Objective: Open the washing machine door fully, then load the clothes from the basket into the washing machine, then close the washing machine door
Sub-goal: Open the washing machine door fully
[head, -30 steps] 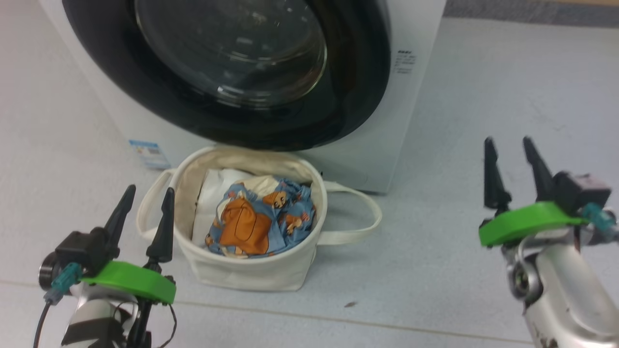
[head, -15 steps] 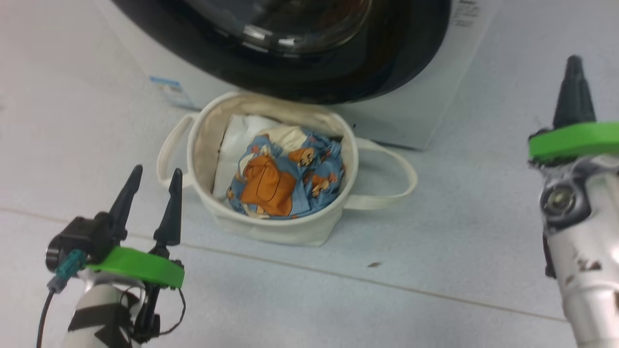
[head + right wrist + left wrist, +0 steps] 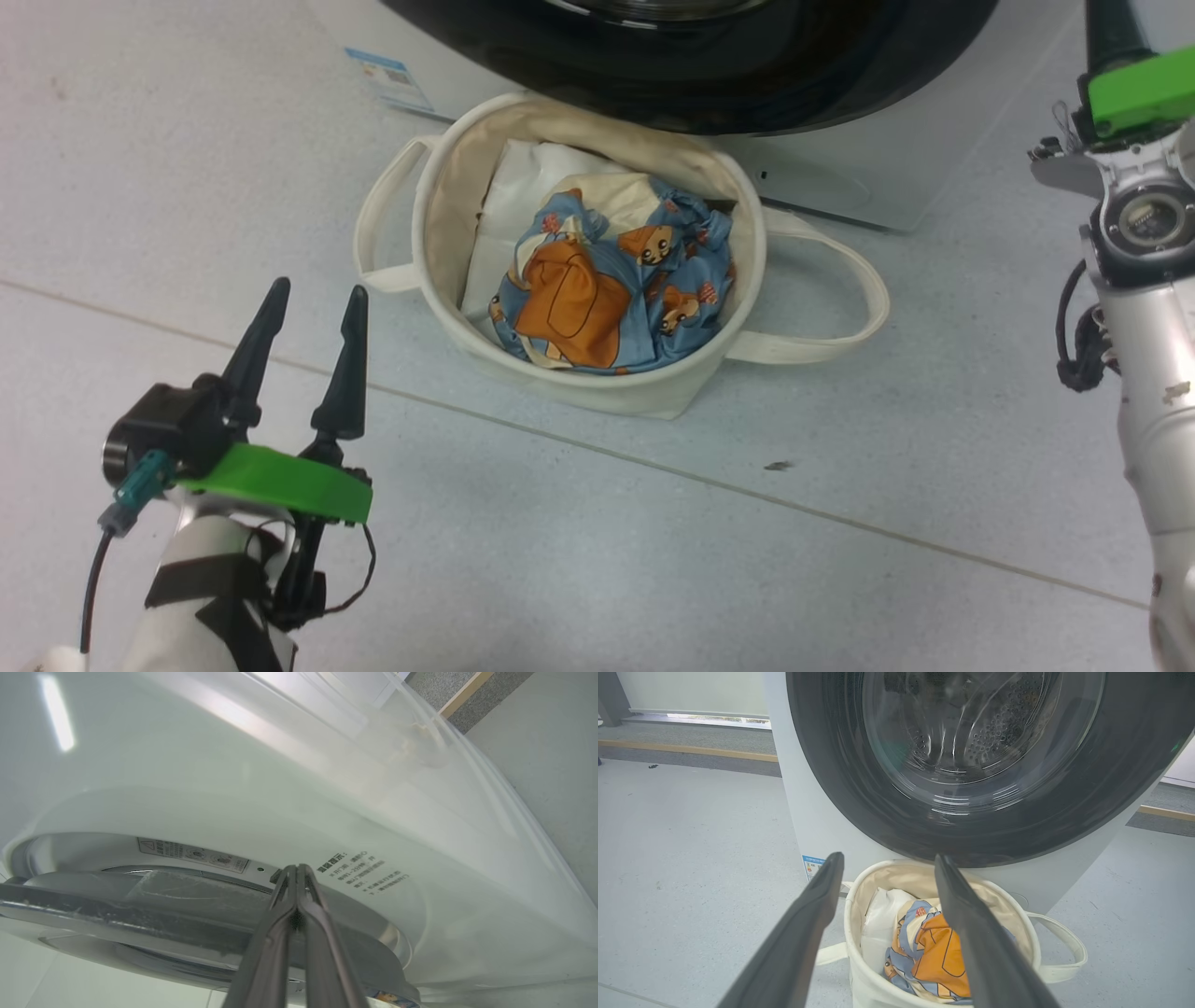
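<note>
Door-opening judged in hand: right gripper (image 3: pixel 296 873), closed and empty, is aimed at the washing machine door (image 3: pixel 117 911) rim just ahead; hooking and an outward pull are called for.

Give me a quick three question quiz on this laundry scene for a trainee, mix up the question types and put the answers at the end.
1. True or false: the left gripper is shut.
2. Where do the clothes lie? A. in the drum. B. in the basket. C. spread on the floor.
3. Short answer: which gripper has its two fingers pressed together?

Key:
1. False. Its fingers stand apart.
2. B.
3. The right gripper.
</note>
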Controlling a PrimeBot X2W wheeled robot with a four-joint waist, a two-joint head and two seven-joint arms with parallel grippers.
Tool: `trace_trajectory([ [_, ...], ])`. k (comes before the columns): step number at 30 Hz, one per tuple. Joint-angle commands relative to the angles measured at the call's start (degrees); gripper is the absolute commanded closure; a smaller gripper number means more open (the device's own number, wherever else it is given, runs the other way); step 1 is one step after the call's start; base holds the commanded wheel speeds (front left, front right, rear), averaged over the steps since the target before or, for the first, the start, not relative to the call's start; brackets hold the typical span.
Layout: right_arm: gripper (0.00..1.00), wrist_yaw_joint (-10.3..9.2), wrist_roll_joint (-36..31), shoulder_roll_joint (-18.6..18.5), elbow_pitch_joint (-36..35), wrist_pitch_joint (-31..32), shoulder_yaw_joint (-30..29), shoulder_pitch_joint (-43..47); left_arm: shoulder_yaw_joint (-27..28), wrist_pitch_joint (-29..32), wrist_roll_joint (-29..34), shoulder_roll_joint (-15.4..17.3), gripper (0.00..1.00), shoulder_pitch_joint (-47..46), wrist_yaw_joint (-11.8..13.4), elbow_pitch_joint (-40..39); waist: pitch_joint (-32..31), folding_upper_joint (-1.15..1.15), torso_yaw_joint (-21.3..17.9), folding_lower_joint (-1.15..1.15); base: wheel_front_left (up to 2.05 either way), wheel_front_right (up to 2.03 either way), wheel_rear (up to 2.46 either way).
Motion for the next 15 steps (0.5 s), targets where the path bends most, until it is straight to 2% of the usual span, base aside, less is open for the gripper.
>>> trace_trajectory([
  [1,1.00,0.01,1.72,-0.20,-1.42,1.37,1.31,-2.38,1.86,-0.69,-0.41,1.67,0.00,-0.93,-0.32,-1.84,0.36,0.00,0.48,-0.01,0.00,0.00,0.00],
  [10,1.00,0.01,10.96,0.17,1.31,8.16,2.35,-7.51,2.29,-0.69,-0.42,1.69,0.00,-0.59,-0.32,-1.44,0.35,0.00,1.39,-0.01,0.00,0.00,0.00],
  [15,1.00,0.01,17.12,0.78,4.02,17.16,2.72,-8.93,2.30,-0.69,-0.32,1.80,0.00,-0.06,-0.32,-0.74,-0.39,0.00,1.10,-0.01,0.00,0.00,0.00],
])
